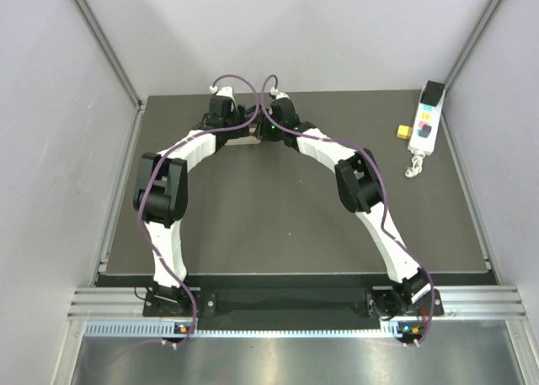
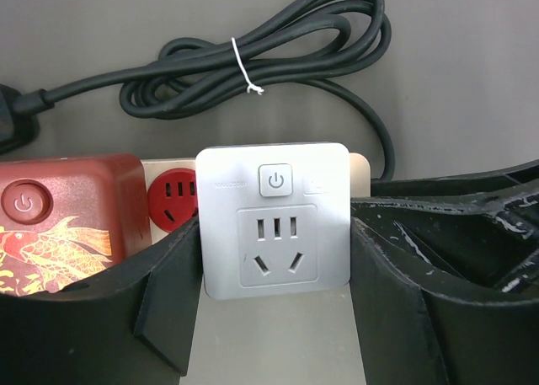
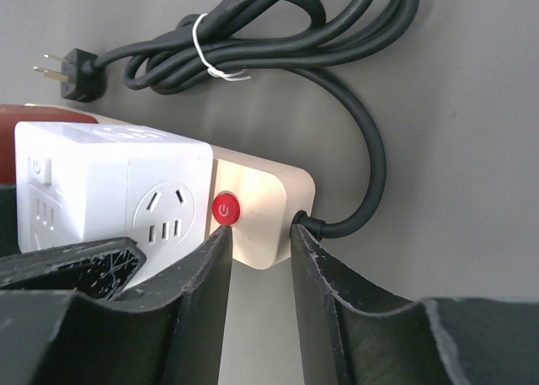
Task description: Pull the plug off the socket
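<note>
The left gripper (image 2: 271, 230) is seen with its jaws spread wide and set around a white adapter (image 2: 274, 208). One black finger (image 2: 168, 284) is laid against each side of the block, so the adapter is pinched between them. The adapter is plugged into a beige power strip (image 3: 261, 201) at the far middle of the table (image 1: 269, 221). Its face, with a power button above a set of slots, is turned toward the left wrist camera.

The right gripper (image 3: 259, 233) is seen with its jaws drawn in much narrower, closed on the cord end of the power strip. A finger is pressed against either side, just below the red button (image 3: 225, 210).

A red adapter (image 2: 67, 221) with a fish pattern is plugged in just beside the white one and is cut off by the left edge of the left wrist view. Only a sliver of the strip is shown between and behind the two adapters.

The black cord (image 2: 253, 56) is coiled behind the strip and bound with a white tie (image 2: 244, 65). Its pronged plug (image 3: 74, 72) is lying free on the table.

In the overhead view both grippers and the strip are largely hidden beneath the two wrists, and the grips cannot be judged from there. A white power strip is lying well apart at the table's far right.
</note>
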